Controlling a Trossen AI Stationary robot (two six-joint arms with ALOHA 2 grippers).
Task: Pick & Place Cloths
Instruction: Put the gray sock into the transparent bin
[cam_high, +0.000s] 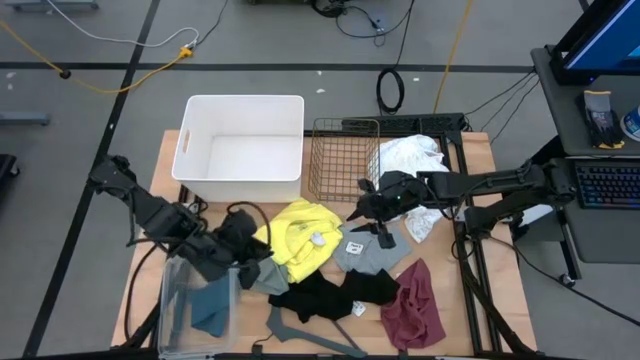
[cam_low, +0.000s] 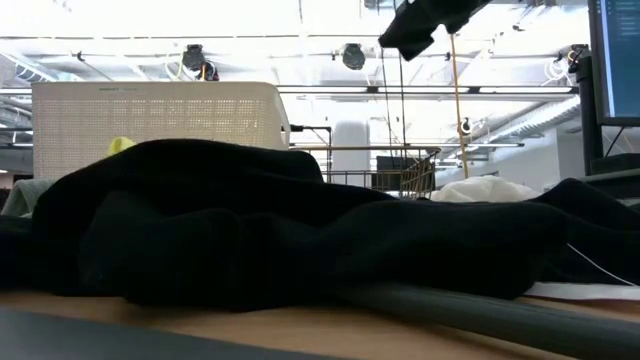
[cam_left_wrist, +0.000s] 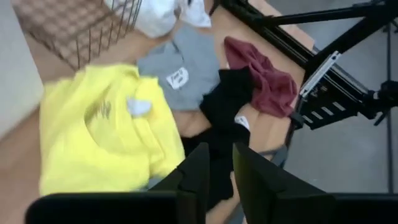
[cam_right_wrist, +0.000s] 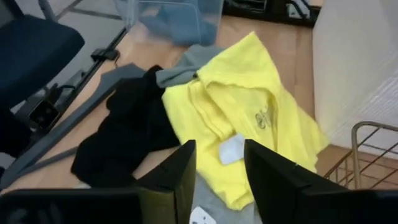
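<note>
A black garment (cam_high: 330, 293) sprawls along the bench's (cam_high: 470, 300) near edge, flanked by a maroon one (cam_high: 415, 305) toward the near right corner and a grey hanger (cam_high: 300, 330) at the very edge. At the near left corner, a clear bin (cam_high: 175, 300) holds a grey-blue cloth (cam_high: 212, 303). The left gripper (cam_high: 262, 268) hangs well above the bench beside that bin, its fingers (cam_left_wrist: 199, 171) drawn narrow with only a slim gap and nothing seen between them. Mid-bench lie a bright yellow garment (cam_high: 300, 235) and a grey one (cam_high: 368, 250). Above the grey one the right gripper (cam_high: 383, 235) hovers, fingers (cam_right_wrist: 180, 171) moderately apart and empty. Along the far edge stand a white tub (cam_high: 190, 140) and a wire basket (cam_high: 345, 125), with a white cloth (cam_high: 410, 155) beside the basket.
</note>
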